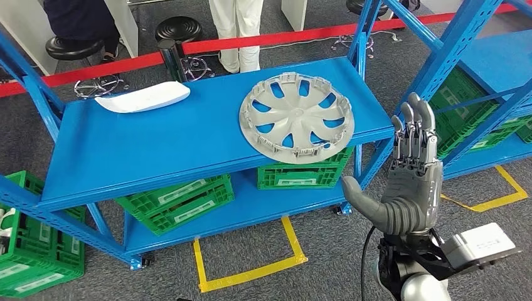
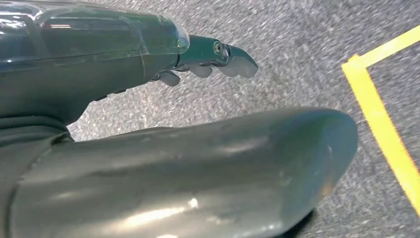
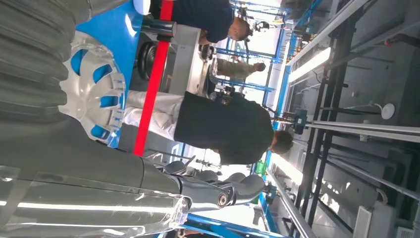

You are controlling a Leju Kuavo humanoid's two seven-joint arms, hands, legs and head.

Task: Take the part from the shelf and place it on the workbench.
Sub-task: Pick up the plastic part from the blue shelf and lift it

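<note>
Silver hubcap (image 1: 297,117) sits on the blue shelf (image 1: 157,144). Right hand (image 1: 404,182) is up beside it, fingers spread, holding nothing. Left hand (image 2: 148,124) hangs over the floor, empty too.

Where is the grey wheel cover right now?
Head view: the wheel cover lies flat on the blue shelf, right end, overhanging its front edge, left of the raised right hand.

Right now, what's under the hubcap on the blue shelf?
The hubcap lies on the blue shelf top, which shows through its openings. Its near edge overhangs a green crate one level down. The crate's contents are hidden.
</note>
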